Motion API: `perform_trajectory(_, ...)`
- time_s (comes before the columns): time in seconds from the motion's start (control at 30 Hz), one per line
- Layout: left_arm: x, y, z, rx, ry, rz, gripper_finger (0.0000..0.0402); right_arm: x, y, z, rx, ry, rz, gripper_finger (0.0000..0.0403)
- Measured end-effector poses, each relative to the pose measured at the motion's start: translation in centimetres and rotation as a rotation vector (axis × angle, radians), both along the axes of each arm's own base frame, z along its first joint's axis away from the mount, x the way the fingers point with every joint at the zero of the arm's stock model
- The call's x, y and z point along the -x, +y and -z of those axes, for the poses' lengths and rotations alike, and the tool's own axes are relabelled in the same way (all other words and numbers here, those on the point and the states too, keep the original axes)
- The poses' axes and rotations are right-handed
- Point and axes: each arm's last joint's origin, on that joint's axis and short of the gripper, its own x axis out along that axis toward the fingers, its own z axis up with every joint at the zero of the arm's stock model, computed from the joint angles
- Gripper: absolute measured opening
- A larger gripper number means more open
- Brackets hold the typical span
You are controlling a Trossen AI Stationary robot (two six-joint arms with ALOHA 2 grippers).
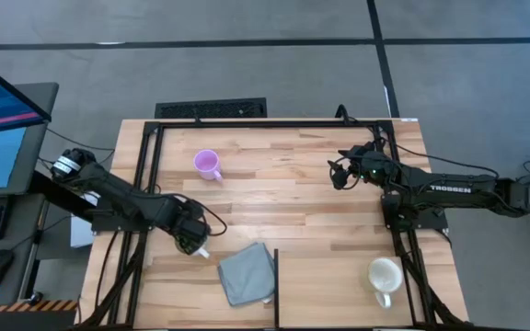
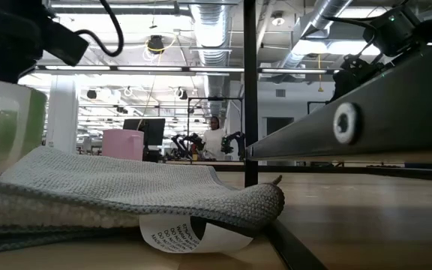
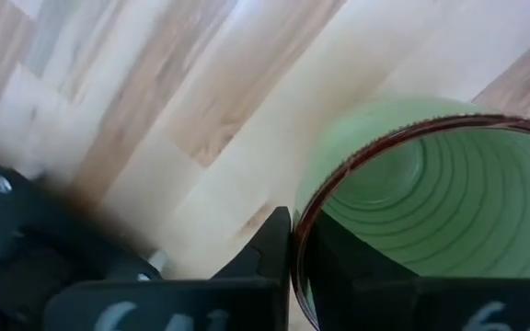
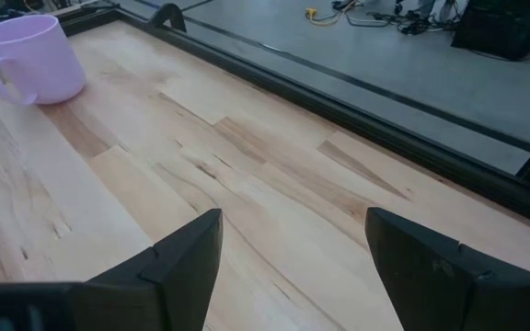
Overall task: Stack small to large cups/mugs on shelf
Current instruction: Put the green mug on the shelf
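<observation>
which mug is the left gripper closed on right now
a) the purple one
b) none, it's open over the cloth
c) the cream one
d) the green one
d: the left wrist view shows the left gripper pinching the green mug's rim, one finger inside and one outside.

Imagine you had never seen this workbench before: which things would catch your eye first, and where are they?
Nearest the front edge, the left gripper is shut on the rim of the green ribbed mug, beside a folded grey cloth. A small lilac-purple handled mug stands alone toward the far side of the pale wooden table, while a cream-white mug sits at the near right corner. The right gripper hangs open over bare wood.
</observation>
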Motion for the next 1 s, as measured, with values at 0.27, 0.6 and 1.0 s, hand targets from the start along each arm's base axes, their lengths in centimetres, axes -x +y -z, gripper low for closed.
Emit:
perform_trajectory(0.27, -0.5, 2.7, -0.4, -0.003, -0.006, 0.048, 0.0007, 0.0, 0.0, 0.0, 0.000, 0.000, 0.000, 0.0292)
perform_trajectory(0.6, -1.4, 6.2, -4.2, 0.007, -0.194, 0.124, 0.0003, 0.0, 0.0, 0.0, -0.001, 0.000, 0.000, 0.0292)
perform_trajectory(1.0, -4.2, 9.6, -8.4, -0.042, -0.333, 0.283, 0.0002, 0.0, 0.0, 0.0, -0.001, -0.001, 0.000, 0.0292)
